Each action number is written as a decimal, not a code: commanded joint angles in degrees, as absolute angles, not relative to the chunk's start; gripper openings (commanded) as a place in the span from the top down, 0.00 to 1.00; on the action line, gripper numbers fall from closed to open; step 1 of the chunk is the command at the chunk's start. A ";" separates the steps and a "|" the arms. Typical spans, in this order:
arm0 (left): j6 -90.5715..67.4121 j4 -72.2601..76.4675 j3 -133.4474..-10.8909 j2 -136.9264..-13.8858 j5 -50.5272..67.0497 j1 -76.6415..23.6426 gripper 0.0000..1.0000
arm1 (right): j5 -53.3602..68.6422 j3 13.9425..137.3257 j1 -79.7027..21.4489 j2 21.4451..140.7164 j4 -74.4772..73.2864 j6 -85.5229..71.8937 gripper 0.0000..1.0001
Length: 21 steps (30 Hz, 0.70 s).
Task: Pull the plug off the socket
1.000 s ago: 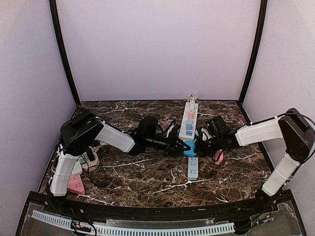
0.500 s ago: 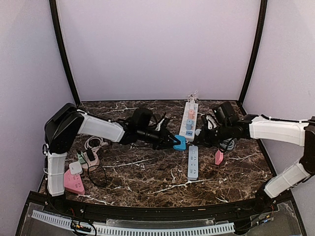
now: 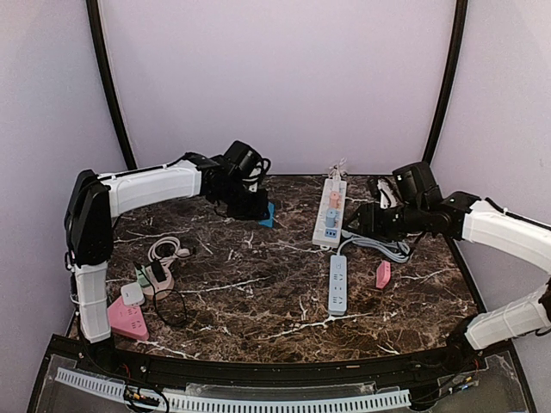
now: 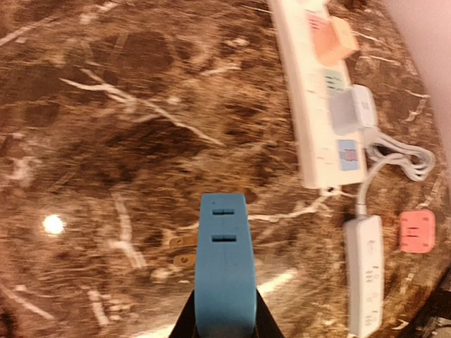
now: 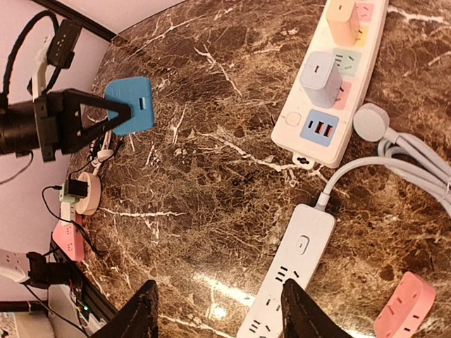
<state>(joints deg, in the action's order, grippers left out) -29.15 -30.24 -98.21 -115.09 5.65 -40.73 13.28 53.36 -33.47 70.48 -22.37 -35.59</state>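
Right now your left gripper (image 3: 256, 209) is pinching the blue plug (image 3: 267, 214) far back on the left of the table (image 3: 258, 301), well apart from both strips. The overhead camera shows only that the plug sits at the gripper's tip. In the left wrist view you get the proof of the grip: the dark fingers (image 4: 262, 318) press the plug's two sides, and its upper face has two short slots. You cannot read its height off the marble from that camera. The right wrist view shows the plug side-on in the triangular fingers, with its rounded square face turned toward you.

Your right gripper (image 5: 218, 283) is spread wide with nothing between its fingers. It hangs beside the near end of the white strip, behind the smaller strip (image 3: 337, 288), which lies flat with its sockets bare. From overhead that gripper is a dark lump beside the white power strip (image 3: 331, 211), and its opening is hard to judge there.

The wrist cameras show what is on the white strip: an orange plug (image 4: 342, 39) and a pale grey charger (image 5: 320, 69) seated in it, and a blue USB panel (image 5: 319, 129) near its end. A pink plug (image 3: 382, 274) lies loose to the right of the smaller strip, not touching it.
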 commanded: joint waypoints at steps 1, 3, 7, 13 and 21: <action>-20.00 -47.14 -105.06 -115.46 -14.89 -38.20 1.00 | 11.42 54.70 -33.14 68.64 -22.24 -33.93 0.40; -18.05 -50.18 -107.66 -117.15 -20.70 -37.25 1.00 | 11.42 55.11 -33.07 68.32 -22.54 -33.38 0.35; -14.71 -54.40 -112.10 -121.18 -30.57 -35.17 0.98 | 11.78 56.08 -32.88 68.15 -23.10 -31.96 0.25; -11.46 -59.14 -118.25 -128.38 -40.28 -32.26 0.94 | 11.90 56.95 -32.70 67.22 -24.13 -30.54 0.11; -9.37 -62.94 -124.48 -136.72 -44.73 -29.56 0.93 | 12.36 56.34 -32.43 66.44 -24.78 -29.91 0.09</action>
<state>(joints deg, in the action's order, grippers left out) -11.27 -58.26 -121.12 -135.24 -39.90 -30.61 12.16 55.51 -32.84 67.24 -24.16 -30.83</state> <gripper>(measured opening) 0.153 0.910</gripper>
